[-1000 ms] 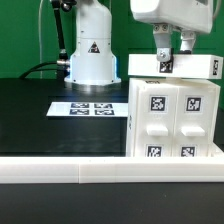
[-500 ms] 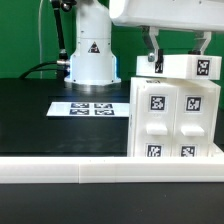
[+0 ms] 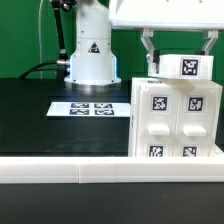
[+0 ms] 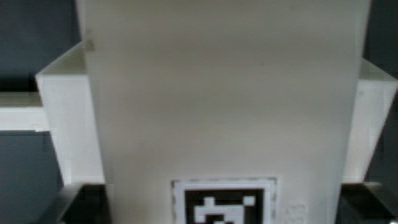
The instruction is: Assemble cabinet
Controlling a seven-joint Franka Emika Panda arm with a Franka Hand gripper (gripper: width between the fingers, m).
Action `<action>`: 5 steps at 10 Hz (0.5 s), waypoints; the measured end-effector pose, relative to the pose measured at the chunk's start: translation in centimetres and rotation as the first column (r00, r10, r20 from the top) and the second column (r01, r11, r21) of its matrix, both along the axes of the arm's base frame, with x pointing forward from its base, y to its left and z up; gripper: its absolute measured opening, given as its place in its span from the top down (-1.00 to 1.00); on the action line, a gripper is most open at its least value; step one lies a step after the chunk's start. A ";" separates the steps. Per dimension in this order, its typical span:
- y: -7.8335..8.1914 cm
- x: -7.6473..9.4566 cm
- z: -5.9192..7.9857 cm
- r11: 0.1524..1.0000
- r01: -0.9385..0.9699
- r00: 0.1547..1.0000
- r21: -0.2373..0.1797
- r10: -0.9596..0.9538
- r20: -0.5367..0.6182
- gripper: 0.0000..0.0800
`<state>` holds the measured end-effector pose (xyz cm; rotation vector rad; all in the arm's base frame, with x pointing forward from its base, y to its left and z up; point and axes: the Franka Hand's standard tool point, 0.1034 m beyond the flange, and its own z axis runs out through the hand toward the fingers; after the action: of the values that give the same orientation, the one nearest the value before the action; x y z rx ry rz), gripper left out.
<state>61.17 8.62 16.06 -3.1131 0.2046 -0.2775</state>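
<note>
Overhead, the tool (image 3: 178, 55) grips a tagged white panel (image 3: 181, 66) atop the cabinet (image 3: 176, 120).

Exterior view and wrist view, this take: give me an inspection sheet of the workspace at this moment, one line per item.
Surface: black table top, with a long white rail along its near edge.
Job's things: the cabinet stands upright at the exterior view's right, two panels with four tags showing on its front; a white tagged panel sits at its top, under the arm.
Clutter: nothing seen.
Grippers: the gripper is at the top panel, one finger on each side of it; it holds the panel. The wrist view shows white parts and one tag.
Cables: dark cables run behind the robot base.
Surroundings: the marker board lies flat on the table; green wall behind.
</note>
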 end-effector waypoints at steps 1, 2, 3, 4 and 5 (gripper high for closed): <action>0.0 0.0 0.0 0.999 0.049 0.999 0.009 -0.049 0.000 -0.39; 0.0 0.0 0.0 0.994 0.106 0.994 0.021 -0.106 -0.001 -0.39; 0.0 0.0 0.0 0.985 0.169 0.986 0.036 -0.169 -0.004 -0.39; 0.2 0.0 0.1 0.966 0.250 0.968 0.057 -0.251 -0.001 -0.39; 0.5 0.0 0.2 0.927 0.363 0.930 0.094 -0.367 0.019 -0.39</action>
<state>61.12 9.11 16.21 -2.9574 0.7777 -0.3159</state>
